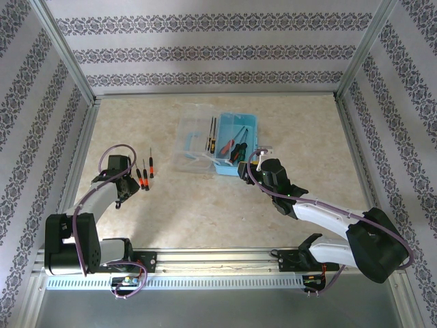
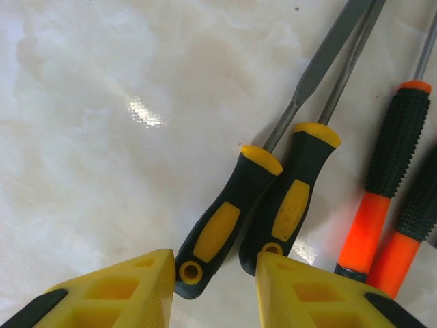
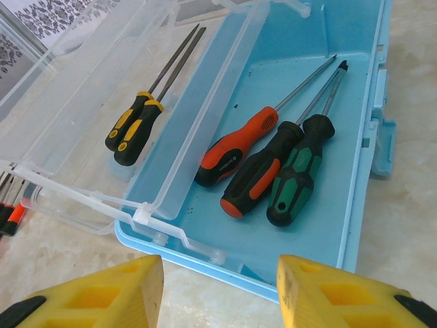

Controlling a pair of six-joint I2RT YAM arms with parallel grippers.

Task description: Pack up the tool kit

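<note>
The blue tool box (image 1: pixel 244 130) stands open mid-table, its clear lid (image 1: pixel 193 140) folded out to the left. Inside lie an orange-handled screwdriver (image 3: pixel 235 150), a black-and-orange one (image 3: pixel 263 174) and a green-and-black one (image 3: pixel 298 171). Two yellow-and-black tools (image 3: pixel 133 126) rest on the lid. My right gripper (image 3: pixel 218 273) hangs open just in front of the box's near rim. My left gripper (image 2: pixel 214 273) is open low over the table, its fingers on either side of the butt ends of two more yellow-and-black tools (image 2: pixel 225 225). Orange-and-black screwdrivers (image 2: pixel 382 191) lie right beside them.
The loose screwdrivers (image 1: pixel 145 176) lie on the marble tabletop left of the box, near my left gripper (image 1: pixel 128 172). Patterned walls and metal rails close in the table on three sides. Bare table lies in front of the box, between the two arms.
</note>
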